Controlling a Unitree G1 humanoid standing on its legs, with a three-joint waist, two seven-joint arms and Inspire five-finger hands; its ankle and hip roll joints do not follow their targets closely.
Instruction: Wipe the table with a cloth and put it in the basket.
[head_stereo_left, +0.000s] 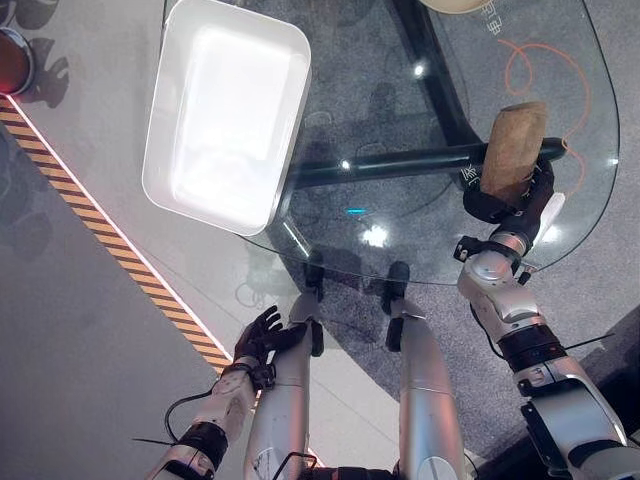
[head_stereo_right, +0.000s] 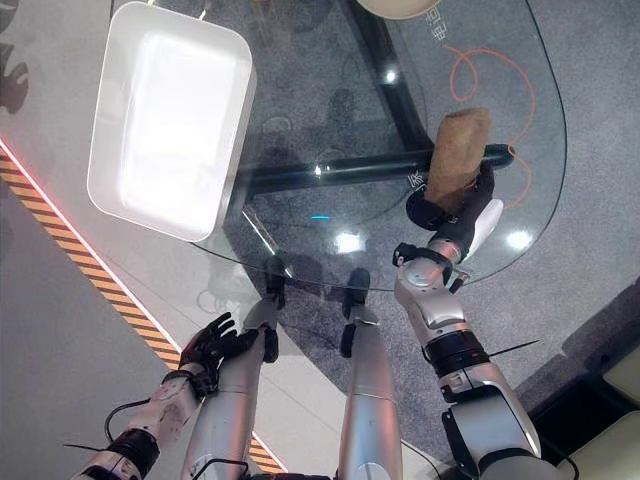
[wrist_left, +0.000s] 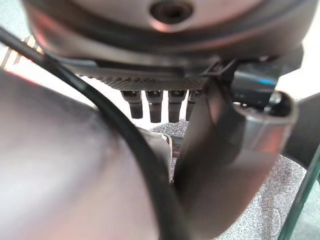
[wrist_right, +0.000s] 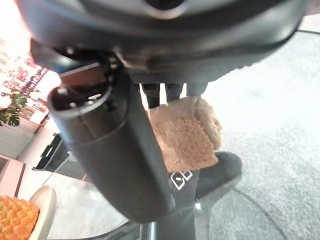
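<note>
At the right edge of the glass tabletop (head_stereo_left: 400, 190), the right hand (head_stereo_left: 512, 205) has its fingers spread open about the near end of a tan cloth (head_stereo_left: 513, 148), which is bunched into a thick roll. From the hand the roll stretches away across the glass, towards the far right corner of the tabletop. In the right wrist view the cloth (wrist_right: 186, 134) shows just past the fingers (wrist_right: 150, 95), fuzzy and folded over on itself, with the thumb (wrist_right: 112, 150) standing large beside it. Under the glass by the hand a dark bar (head_stereo_left: 400, 163) of the table's frame runs across towards the left, and an orange looping line (head_stereo_left: 545, 70) shows through the far right part of the tabletop. Well apart from the cloth, at the left edge of the tabletop, sits a white basket (head_stereo_left: 225, 110); its left side overhangs the edge, and nothing lies in it. A pale round rim (head_stereo_left: 455, 5) touches the far edge of the view. On the floor to the left a yellow and black striped tape (head_stereo_left: 110, 240) runs slantwise. Below the near edge of the tabletop, over the floor, the left hand (head_stereo_left: 262, 335) hangs with its fingers loosely spread, holding nothing; in the left wrist view its fingers (wrist_left: 155, 102) stick out straight in a row.
</note>
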